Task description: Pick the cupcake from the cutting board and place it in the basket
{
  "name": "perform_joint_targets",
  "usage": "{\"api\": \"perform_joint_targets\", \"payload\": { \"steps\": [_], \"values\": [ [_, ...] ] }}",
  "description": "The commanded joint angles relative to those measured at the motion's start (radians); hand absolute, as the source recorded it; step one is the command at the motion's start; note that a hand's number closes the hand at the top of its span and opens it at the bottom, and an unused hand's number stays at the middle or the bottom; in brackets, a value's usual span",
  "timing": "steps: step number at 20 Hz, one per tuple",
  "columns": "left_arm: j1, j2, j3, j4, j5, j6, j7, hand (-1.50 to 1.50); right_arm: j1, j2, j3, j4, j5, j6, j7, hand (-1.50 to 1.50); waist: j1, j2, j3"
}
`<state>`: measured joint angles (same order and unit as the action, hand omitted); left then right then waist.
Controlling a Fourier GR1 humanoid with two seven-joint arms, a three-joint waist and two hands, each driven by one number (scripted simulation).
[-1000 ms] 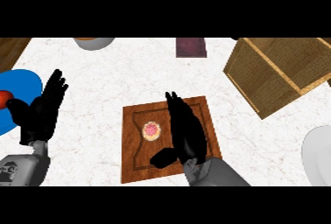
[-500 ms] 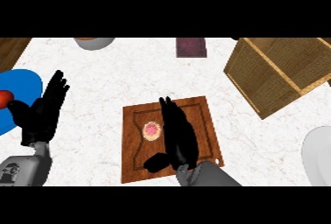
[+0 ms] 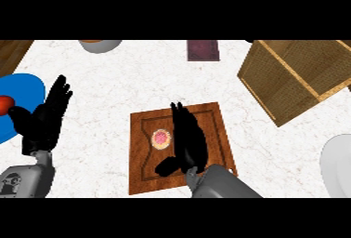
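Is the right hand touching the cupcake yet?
Cannot tell. In the head view the right hand, fingers straight, sits directly beside the cupcake; no clear gap or contact shows.

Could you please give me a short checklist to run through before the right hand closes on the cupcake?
1. Cupcake on the cutting board, upright: ok.
2. Right hand open, fingers straight, beside the cupcake: ok.
3. Thumb placed on the cupcake's far side: not ok, it sits below it.
4. Basket within view, opening unobstructed: ok.
5. Left hand resting open at the left, off the board: ok.
6. Height of the right hand over the board: cannot tell.
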<state>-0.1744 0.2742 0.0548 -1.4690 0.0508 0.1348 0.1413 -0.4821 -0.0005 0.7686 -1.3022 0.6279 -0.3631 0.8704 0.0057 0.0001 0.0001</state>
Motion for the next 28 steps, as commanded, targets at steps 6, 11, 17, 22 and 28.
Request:
{"api": "perform_joint_targets", "payload": {
  "steps": [6, 11, 17, 22, 28],
  "values": [
    [-0.031, -0.023, 0.031, 0.054, -0.021, -0.026, -0.039, 0.0, -0.028, 0.0, 0.089, 0.047, -0.04, -0.063, 0.068, -1.5, 0.001, 0.0, 0.0],
    [-0.029, -0.045, 0.031, 0.047, -0.051, -0.01, -0.024, 0.0, -0.06, 0.0, -0.008, 0.178, -0.077, -0.027, -0.097, -1.5, 0.001, 0.001, 0.0],
    [0.005, -0.069, 0.01, -0.043, -0.068, -0.008, 0.027, 0.0, -0.144, 0.001, 0.016, 0.197, -0.142, -0.03, -0.024, -1.5, 0.005, 0.001, 0.0],
    [-0.068, -0.015, 0.059, -0.002, -0.047, -0.042, 0.073, 0.0, -0.13, 0.0, 0.103, 0.308, -0.251, -0.038, -0.15, 1.5, 0.011, 0.003, 0.0],
    [0.008, -0.073, 0.016, -0.052, -0.085, -0.011, 0.033, 0.0, -0.108, 0.0, 0.112, 0.36, -0.294, -0.041, -0.295, 1.5, 0.012, 0.003, 0.0]
  ]
}}
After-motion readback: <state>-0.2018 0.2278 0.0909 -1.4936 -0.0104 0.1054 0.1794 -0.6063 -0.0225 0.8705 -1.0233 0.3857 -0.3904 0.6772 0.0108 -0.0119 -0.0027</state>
